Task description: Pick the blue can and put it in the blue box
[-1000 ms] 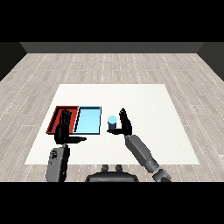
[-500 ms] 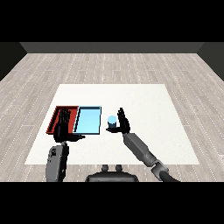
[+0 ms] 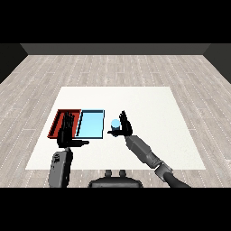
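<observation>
Risk lay mostly in the grasp, which looked unfinished. The blue can point(image 3: 115, 126) stood upright on the white bench point(image 3: 149, 108), just to the right of the light blue tray point(image 3: 90, 125) and outside it. The right hand point(image 3: 124, 126) was set close against the can's right side with its fingers raised and fairly straight, spread rather than curled round the can; whether the thumb actually touched the can could not be told from the head view. If the hand pushed further left before closing, it would probably knock the can over or slide it against the tray's rim. If it closed too high or off-centre, the can could tip out as it was lifted. The carry itself would be short, but the can had to clear the tray's near wall or it would catch on it. The left hand point(image 3: 66, 133) hung over the red tray point(image 3: 57, 121) with fingers relaxed and open, near the light blue tray's left edge, so a wide swing could bring the two hands together.
</observation>
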You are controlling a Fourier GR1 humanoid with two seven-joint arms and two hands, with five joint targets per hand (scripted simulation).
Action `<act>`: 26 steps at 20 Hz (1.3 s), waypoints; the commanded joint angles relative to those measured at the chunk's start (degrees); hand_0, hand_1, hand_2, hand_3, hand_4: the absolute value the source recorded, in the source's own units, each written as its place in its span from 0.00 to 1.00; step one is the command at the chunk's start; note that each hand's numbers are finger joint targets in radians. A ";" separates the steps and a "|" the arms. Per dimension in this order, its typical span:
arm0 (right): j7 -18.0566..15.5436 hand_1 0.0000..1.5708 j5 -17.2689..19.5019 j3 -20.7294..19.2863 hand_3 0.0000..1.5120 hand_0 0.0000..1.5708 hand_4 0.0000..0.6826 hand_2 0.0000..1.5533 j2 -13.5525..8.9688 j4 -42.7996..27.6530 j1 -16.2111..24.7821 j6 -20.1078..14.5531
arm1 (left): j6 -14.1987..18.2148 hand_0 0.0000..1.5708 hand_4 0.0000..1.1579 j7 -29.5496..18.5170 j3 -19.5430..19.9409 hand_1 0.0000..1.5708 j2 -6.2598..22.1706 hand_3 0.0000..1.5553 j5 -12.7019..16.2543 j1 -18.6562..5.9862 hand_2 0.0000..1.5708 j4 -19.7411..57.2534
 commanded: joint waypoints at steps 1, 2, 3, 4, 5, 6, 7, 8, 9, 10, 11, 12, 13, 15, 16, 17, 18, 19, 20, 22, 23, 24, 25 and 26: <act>-1.70 0.00 -3.07 2.66 0.00 0.00 0.00 0.00 0.00 2.41 -1.02 1.37 | -2.34 0.00 0.00 1.18 2.07 0.00 2.36 0.00 2.55 1.10 0.00 -1.99; -0.55 0.00 -3.57 5.22 0.00 0.00 0.00 0.00 0.00 -1.74 -0.29 -2.89 | 1.57 0.00 0.00 -0.92 -2.44 0.00 -2.03 0.00 -2.30 3.21 0.00 -2.40; 0.38 0.00 -4.72 2.53 0.00 0.00 0.00 0.00 0.00 2.84 -3.52 -0.28 | -0.42 0.00 0.00 3.27 0.58 0.00 0.86 0.00 1.71 1.91 0.00 -4.76; -0.90 0.00 -6.99 5.21 0.00 0.00 0.00 0.00 0.00 3.65 -3.59 -0.93 | -0.17 0.00 0.00 -2.48 0.98 0.00 0.59 0.00 -0.67 0.71 0.00 1.26; 1.78 0.00 -8.08 4.46 0.00 0.00 0.00 0.00 0.00 2.59 -6.91 -2.52 | 0.00 0.00 0.00 1.12 0.28 0.00 0.37 0.00 0.38 0.28 0.00 -1.00; -1.63 0.00 -6.16 3.37 0.00 0.00 0.00 0.00 0.00 6.14 -3.79 2.21 | 1.80 0.00 0.00 1.86 -1.47 0.00 -1.22 0.00 -1.00 0.17 0.00 -2.51; -4.93 0.00 -9.99 9.17 0.00 0.00 0.00 0.00 0.00 6.82 -2.57 1.91 | -0.27 0.00 0.00 -4.06 -0.23 0.00 -0.59 0.00 -1.20 3.24 0.00 1.00; -2.25 0.00 -9.28 9.69 0.00 0.00 0.00 0.00 0.00 2.75 -2.76 -2.14 | -1.01 0.00 0.00 1.44 0.72 0.00 1.21 0.00 1.08 2.93 0.00 -3.31; -1.64 0.00 -10.42 7.00 0.00 0.00 0.00 0.00 0.00 9.49 -7.19 1.58 | 0.61 0.00 0.00 2.34 -2.40 0.00 -0.72 0.00 -1.12 5.21 0.00 -7.65; -0.66 0.00 -11.24 6.63 0.00 0.00 0.00 0.00 0.00 4.64 -6.68 -7.75 | 1.65 0.00 0.00 0.67 -0.44 0.00 -0.67 0.00 -1.23 0.74 0.00 -1.33; -3.53 0.69 -9.43 7.89 0.83 0.69 0.61 0.84 0.00 7.28 -5.09 -10.75 | -0.95 0.00 0.00 -2.01 0.92 0.00 0.35 0.00 0.69 1.44 0.00 0.71; -2.21 0.95 -10.04 5.84 0.98 0.95 0.88 0.97 0.00 7.60 -6.11 -13.55 | 1.06 0.00 0.00 -0.68 -1.02 0.00 -0.66 0.00 -1.82 1.10 0.00 -0.76; -3.14 0.98 -8.51 4.73 0.98 0.98 0.94 0.97 0.00 9.95 -6.98 -12.77 | 0.26 0.00 0.00 1.00 0.86 0.00 0.90 0.00 0.07 0.26 0.00 -1.28; -3.04 0.95 -11.23 10.10 0.94 0.95 0.95 0.95 0.00 8.31 -6.99 -16.97 | -1.08 0.00 0.00 -0.41 0.55 0.00 0.46 0.00 1.00 1.52 0.00 -0.38; -1.24 0.95 -9.61 10.41 0.95 0.95 0.93 0.95 0.00 7.48 -7.09 -19.34 | -1.05 0.00 0.00 -0.34 1.21 0.00 1.05 0.00 0.98 -0.40 0.00 1.38; -0.43 0.95 -10.47 11.33 0.95 0.95 0.90 0.95 0.00 8.71 -8.27 -18.57 | -0.63 0.00 0.00 1.03 1.77 0.00 1.74 0.00 1.14 1.22 0.00 -2.12; -1.91 0.95 -11.22 12.32 0.95 0.95 0.90 0.95 0.00 5.52 -5.60 -21.86 | 0.16 0.00 0.00 0.86 1.03 0.00 0.70 0.00 0.63 -1.31 0.00 0.21; 0.15 0.96 -9.50 10.44 0.95 0.96 0.91 0.95 0.00 9.82 -8.69 -19.51 | 2.80 0.00 0.00 2.85 -0.68 0.00 -0.70 0.00 -1.54 -2.79 0.00 -0.22; 0.41 0.96 -10.77 11.74 0.94 0.96 0.91 0.95 0.00 10.66 -8.92 -18.67 | -2.18 0.00 0.00 2.26 3.39 0.00 2.96 0.00 3.60 -0.33 0.00 -0.48; -2.98 0.95 -12.75 14.38 0.95 0.95 0.90 0.96 -0.01 7.95 -5.67 -20.71 | -0.21 0.00 0.00 -0.75 2.12 0.00 1.84 0.00 -0.16 -2.51 0.00 4.02; -1.76 0.95 -12.47 12.23 0.95 0.95 0.92 0.95 -0.01 10.02 -9.25 -19.17 | -0.83 0.00 0.00 0.04 -0.04 0.00 0.51 0.00 0.20 2.75 0.00 -2.26; -2.50 0.95 -9.92 13.17 0.94 0.95 0.93 0.94 -0.01 4.94 -6.28 -22.13 | 1.29 0.00 0.00 0.78 -0.94 0.00 -0.30 0.00 -1.70 -0.45 0.00 -0.36; -1.60 0.95 -10.11 12.38 0.94 0.95 0.93 0.94 -0.01 6.47 -8.34 -21.89 | -1.57 0.00 0.00 1.36 1.87 0.00 3.11 0.00 0.45 -0.95 0.00 0.67; -1.43 0.95 -7.68 10.82 0.93 0.95 0.94 0.94 -0.01 3.62 -8.29 -23.08 | -0.58 0.00 0.00 -0.04 -0.06 0.00 1.16 0.00 -1.02 -0.06 0.00 0.49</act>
